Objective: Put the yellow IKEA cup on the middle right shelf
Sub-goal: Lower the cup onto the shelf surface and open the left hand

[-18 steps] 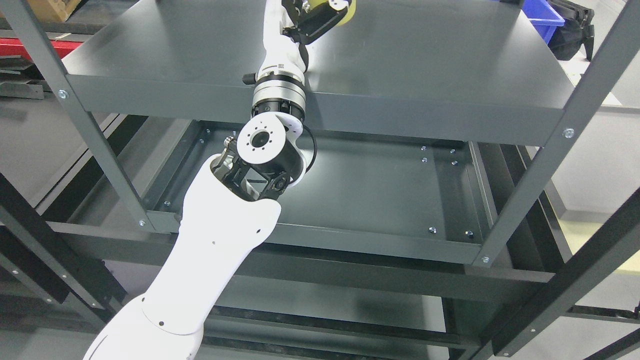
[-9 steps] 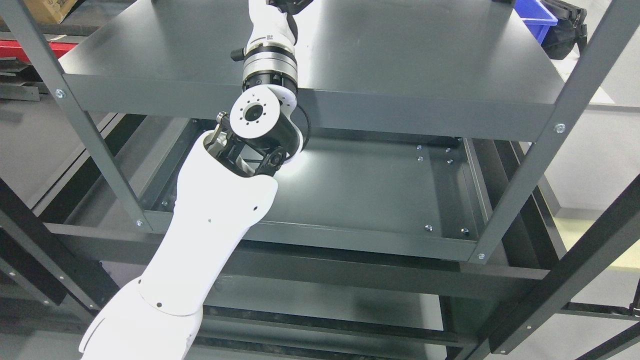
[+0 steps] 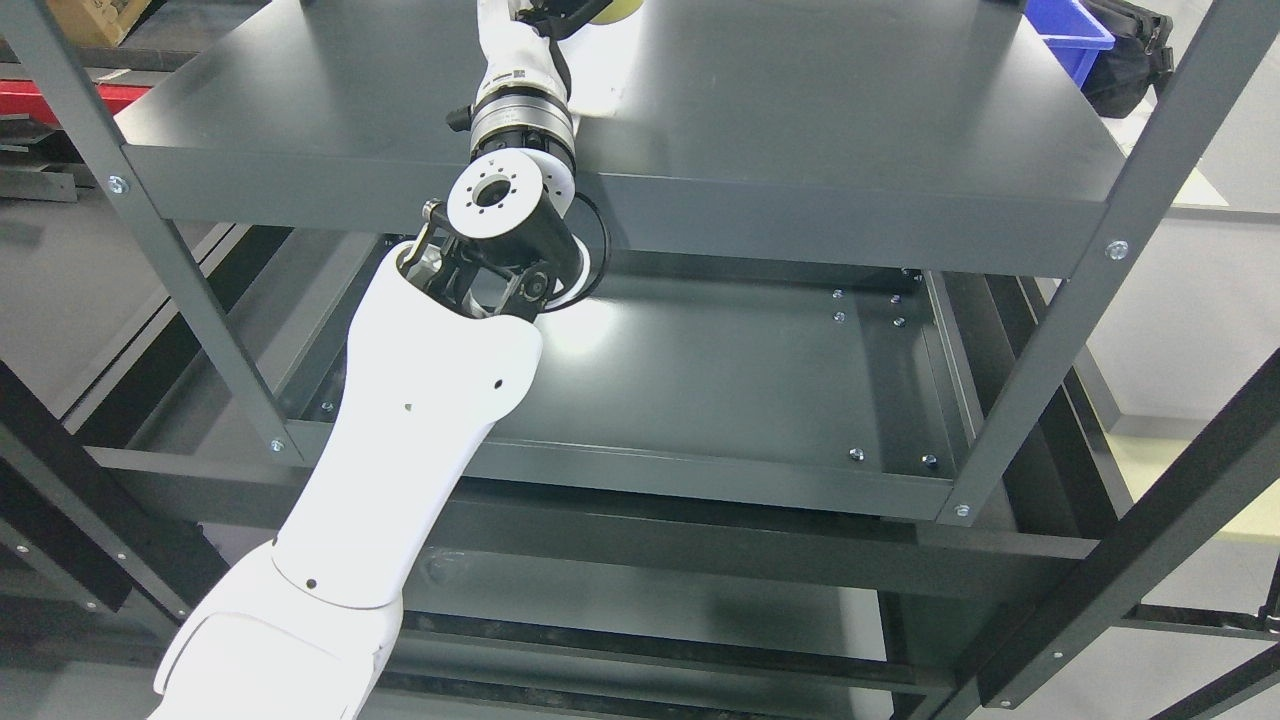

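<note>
I'm carrying the yellow cup (image 3: 625,6) over the shelf (image 3: 850,110); left hand (image 3: 560,10) mostly cropped, grip unclear. Next I'd move it slightly left.

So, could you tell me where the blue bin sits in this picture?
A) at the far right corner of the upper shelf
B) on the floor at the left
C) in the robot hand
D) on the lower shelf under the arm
A: the blue bin shows at the far right corner of the upper shelf, cut off by the top edge, well away from the left arm.
</note>
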### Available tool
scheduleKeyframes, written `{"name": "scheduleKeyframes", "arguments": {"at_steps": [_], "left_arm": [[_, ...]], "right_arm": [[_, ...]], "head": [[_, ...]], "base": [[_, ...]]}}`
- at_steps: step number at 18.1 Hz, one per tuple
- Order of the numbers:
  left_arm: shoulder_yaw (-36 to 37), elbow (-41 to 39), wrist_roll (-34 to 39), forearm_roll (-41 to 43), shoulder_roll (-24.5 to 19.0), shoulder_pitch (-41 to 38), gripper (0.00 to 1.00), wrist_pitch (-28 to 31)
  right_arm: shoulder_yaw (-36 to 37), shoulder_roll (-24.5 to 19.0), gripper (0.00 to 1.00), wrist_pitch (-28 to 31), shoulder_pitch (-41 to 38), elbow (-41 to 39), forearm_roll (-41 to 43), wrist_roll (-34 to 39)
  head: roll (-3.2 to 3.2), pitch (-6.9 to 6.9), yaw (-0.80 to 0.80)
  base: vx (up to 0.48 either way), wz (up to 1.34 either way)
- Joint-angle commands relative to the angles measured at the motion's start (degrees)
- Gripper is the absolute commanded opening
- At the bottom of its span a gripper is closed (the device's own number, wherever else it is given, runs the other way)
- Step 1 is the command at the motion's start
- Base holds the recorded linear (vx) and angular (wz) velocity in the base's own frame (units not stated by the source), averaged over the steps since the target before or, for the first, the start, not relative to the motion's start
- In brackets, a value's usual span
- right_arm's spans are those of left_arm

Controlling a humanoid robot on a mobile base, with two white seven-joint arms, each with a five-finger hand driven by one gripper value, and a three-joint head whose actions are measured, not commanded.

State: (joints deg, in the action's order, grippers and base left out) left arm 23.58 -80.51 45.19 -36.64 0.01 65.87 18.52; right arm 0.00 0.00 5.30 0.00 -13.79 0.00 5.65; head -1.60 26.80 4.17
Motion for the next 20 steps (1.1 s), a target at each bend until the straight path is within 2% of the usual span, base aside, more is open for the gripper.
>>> {"name": "scheduleKeyframes", "arguments": {"at_steps": [1, 3, 5, 8, 12, 20], "left_arm": [[-2.66, 7.20, 0.07, -2.74, -1.01, 0.75, 0.10, 0.11], [-3.10, 8.26, 0.07, -2.83, -1.01, 1.19, 0.13, 0.11], [-3.11, 8.44, 0.07, -2.83, -1.01, 1.28, 0.23, 0.11], [-3.02, 8.35, -0.02, -2.74, -1.01, 1.37, 0.47, 0.29], [-3.02, 8.00, -0.10, -2.48, -1.01, 1.37, 0.70, 0.29], [-2.93, 6.86, -0.72, -1.95, -1.01, 1.46, 0.97, 0.20]], "right_arm": [[-0.97, 1.00, 0.99, -0.02, -0.62, -0.01, 1.41, -12.33], [-0.97, 1.00, 0.99, -0.02, -0.62, -0.01, 1.41, -12.33], [-0.97, 1.00, 0.99, -0.02, -0.62, -0.01, 1.41, -12.33], [-0.97, 1.00, 0.99, -0.02, -0.62, -0.01, 1.41, -12.33], [-0.97, 1.00, 0.99, -0.02, -0.62, -0.01, 1.41, -12.33], [-0.97, 1.00, 0.99, -0.02, -0.62, -0.01, 1.41, -12.33]], "head": [[0.00, 0.00, 0.00], [0.00, 0.00, 0.00], [0.00, 0.00, 0.00], [0.00, 0.00, 0.00], [0.00, 0.00, 0.00], [0.00, 0.00, 0.00]], "base": [[0.000, 0.00], [0.000, 0.00], [0.000, 0.00], [0.000, 0.00], [-0.004, 0.00], [-0.010, 0.00]]}}
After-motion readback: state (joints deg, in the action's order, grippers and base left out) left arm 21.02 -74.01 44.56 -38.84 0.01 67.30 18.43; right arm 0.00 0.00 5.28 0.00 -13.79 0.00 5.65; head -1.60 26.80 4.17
